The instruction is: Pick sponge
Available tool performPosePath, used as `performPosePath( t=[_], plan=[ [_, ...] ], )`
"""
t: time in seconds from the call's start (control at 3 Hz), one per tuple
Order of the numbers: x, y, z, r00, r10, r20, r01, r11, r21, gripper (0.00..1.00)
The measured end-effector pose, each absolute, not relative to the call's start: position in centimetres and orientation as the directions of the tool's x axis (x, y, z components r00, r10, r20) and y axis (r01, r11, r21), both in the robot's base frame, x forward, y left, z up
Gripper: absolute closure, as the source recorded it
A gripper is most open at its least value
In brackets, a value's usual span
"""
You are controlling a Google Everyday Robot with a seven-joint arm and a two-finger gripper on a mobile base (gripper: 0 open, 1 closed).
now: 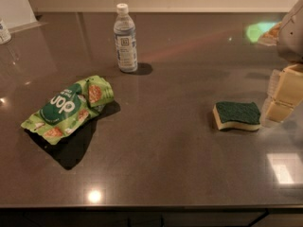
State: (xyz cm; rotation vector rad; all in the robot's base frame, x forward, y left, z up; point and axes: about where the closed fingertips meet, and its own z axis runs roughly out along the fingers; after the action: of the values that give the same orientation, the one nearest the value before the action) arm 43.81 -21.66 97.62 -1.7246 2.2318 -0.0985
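The sponge (237, 116) lies flat on the dark countertop at the right, dark green scouring side up, pale yellow foam below, wavy sides. My gripper (282, 94) hangs at the right edge of the view, just right of the sponge and well above the counter. Its pale yellow blocky pads (287, 86) show. The pads stand beside the sponge, not around it.
A clear water bottle (125, 38) with a white cap stands upright at the back centre. A bright green snack bag (70, 108) lies crumpled at the left. A white object (4, 31) sits at the far left edge. The counter's front edge (142, 206) runs along the bottom.
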Motion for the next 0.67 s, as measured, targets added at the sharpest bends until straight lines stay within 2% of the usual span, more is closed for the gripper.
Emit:
performPosePath(
  t=[0.67],
  plan=[
    [44.35,-22.49,97.23,-0.236,-0.953,-0.189,-0.932,0.277,-0.233,0.0]
  ],
)
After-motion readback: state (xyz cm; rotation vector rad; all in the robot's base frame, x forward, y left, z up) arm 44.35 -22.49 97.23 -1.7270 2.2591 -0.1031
